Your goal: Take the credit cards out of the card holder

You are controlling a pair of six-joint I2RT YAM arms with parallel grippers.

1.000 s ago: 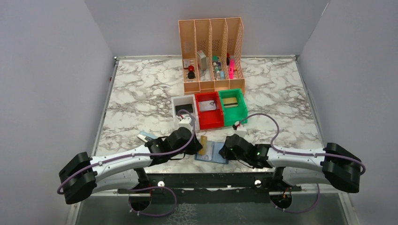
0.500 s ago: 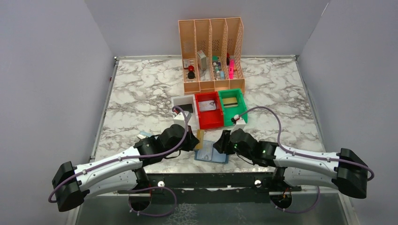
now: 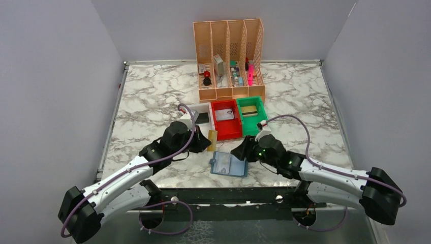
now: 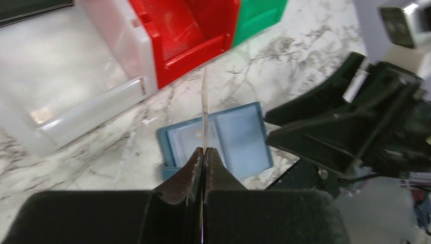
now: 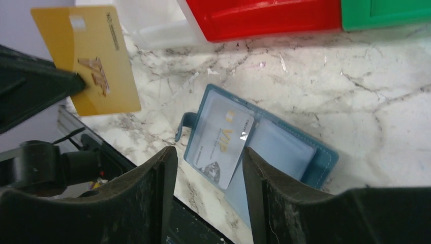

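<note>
1. The card holder (image 3: 228,164) lies open and flat on the marble table (image 3: 152,101), near the front edge and between the two grippers. It is well short of the row of bins.
2. The gold card (image 5: 94,61) is out of the holder. The left gripper (image 4: 204,152) has its jaws pinched tight on the card's left edge and holds it upright, off the table. It hangs in front of the join between the white and red bins.
3. The silvery card (image 5: 223,147) lies straight on the holder's half beside the snap tab. It cannot be told whether it sits under the clear pocket or on top of it. The other half shows only a clear pocket.
4. The right gripper (image 5: 208,152) hangs above the holder with its jaws spread apart, gripping nothing.
5. The white bin (image 3: 199,113) holds a dark flat item.
6. The red bin (image 3: 226,132) holds a pale flat card-like item.
7. The green bin (image 3: 255,127) holds a tan flat item.
8. The peach organizer (image 3: 228,30) stands behind the bins. Its four slots hold small items, among them a grey box and a pink object; the rest are too small to identify.
</note>
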